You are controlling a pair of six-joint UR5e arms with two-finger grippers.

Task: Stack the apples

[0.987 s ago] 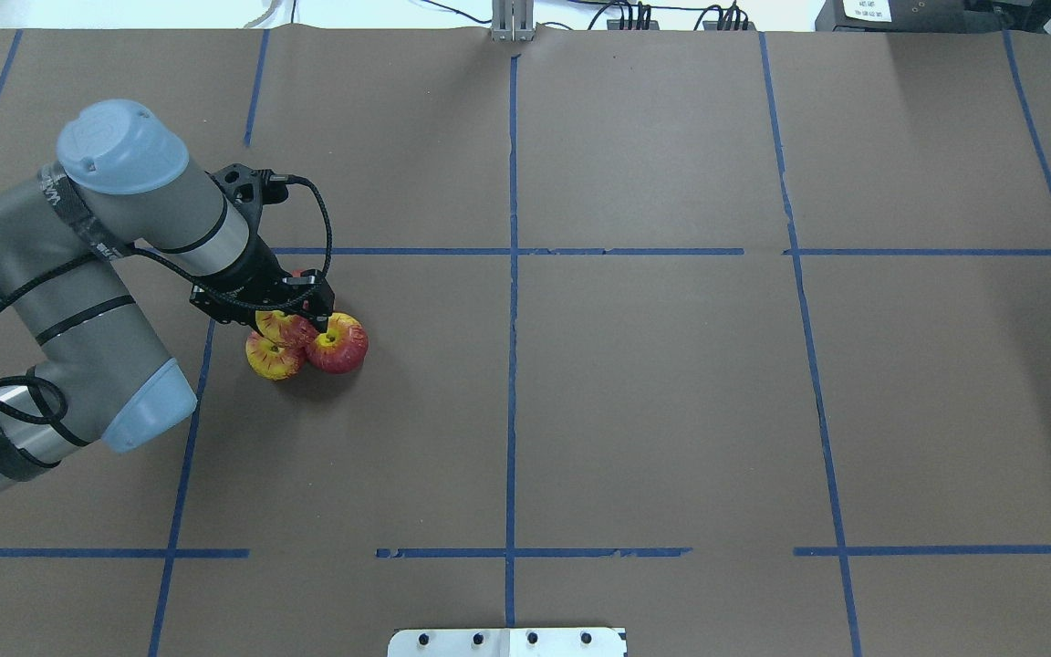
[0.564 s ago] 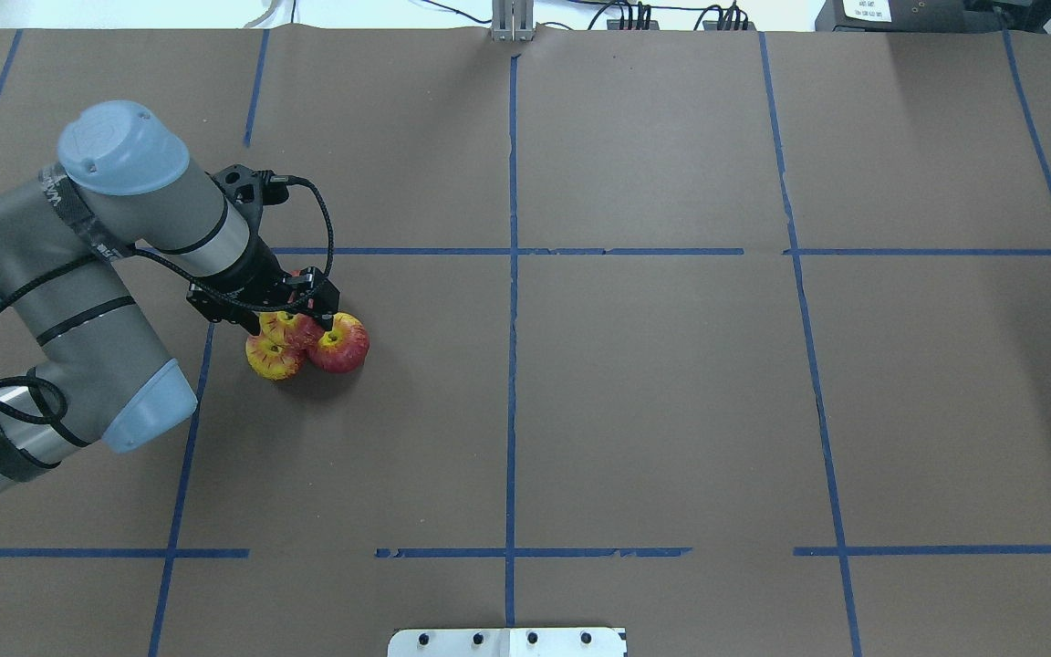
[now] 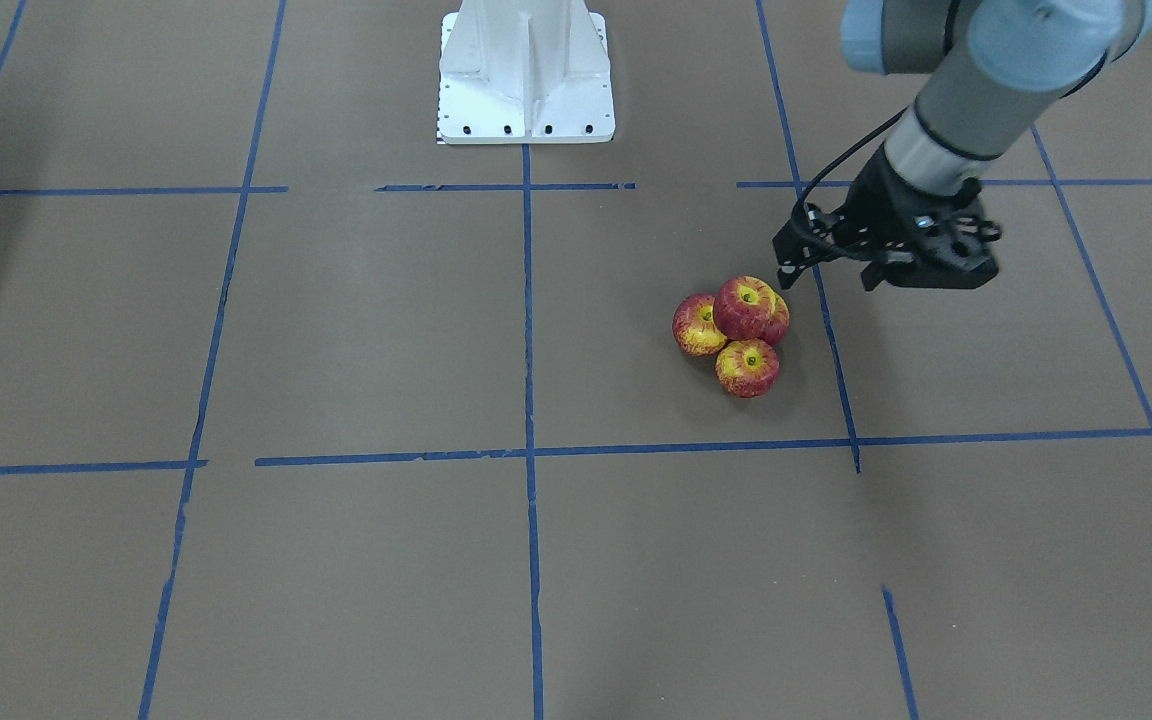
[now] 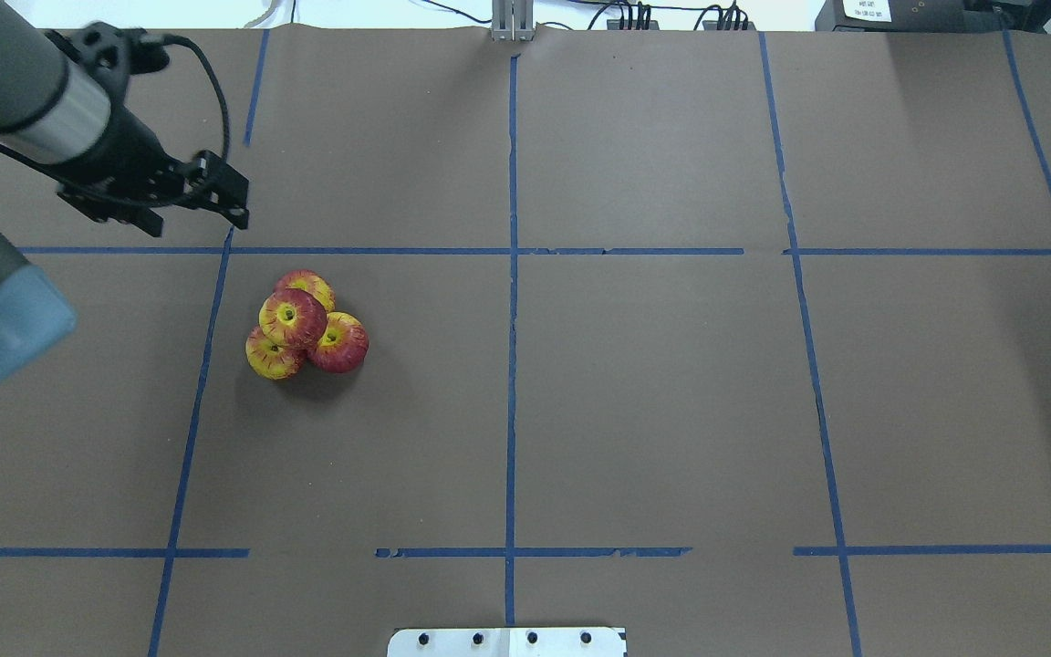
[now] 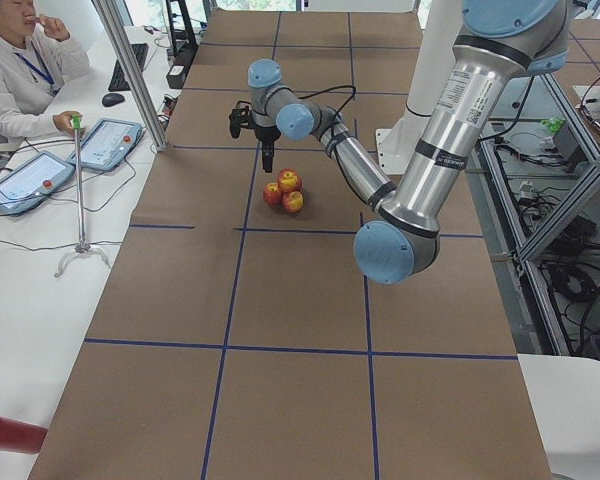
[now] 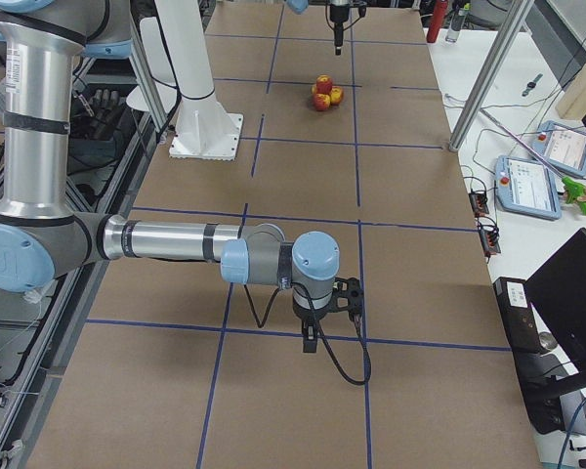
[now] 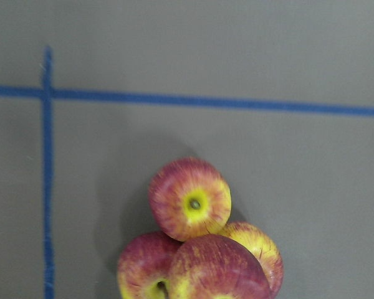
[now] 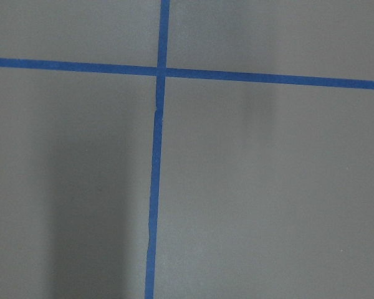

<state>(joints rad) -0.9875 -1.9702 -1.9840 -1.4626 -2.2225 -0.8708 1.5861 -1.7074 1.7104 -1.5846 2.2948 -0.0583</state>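
Four apples sit in one pile on the brown table, left of centre. Three are on the table: a yellow-streaked one [image 4: 308, 284], another [image 4: 270, 359], and a darker red one [image 4: 340, 345]. The fourth apple [image 4: 292, 318] rests on top of them, also seen in the front view [image 3: 748, 305]. My left gripper [image 4: 197, 222] is open and empty, raised, beyond and left of the pile [image 3: 826, 272]. The left wrist view has the pile [image 7: 190, 199] at its lower edge. My right gripper [image 6: 311, 342] shows only in the right side view; I cannot tell whether it is open.
The white robot base plate [image 4: 507, 641] is at the near table edge [image 3: 526, 75]. Blue tape lines [image 4: 511, 274] divide the brown table cover. An operator [image 5: 20, 70] and tablets [image 5: 105, 143] are at a side table. The right arm [image 6: 166, 241] is held raised over the table's right end.
The left gripper was down around the top apple. It has let go, risen and drawn back to the far left. The apple stays on the pile.
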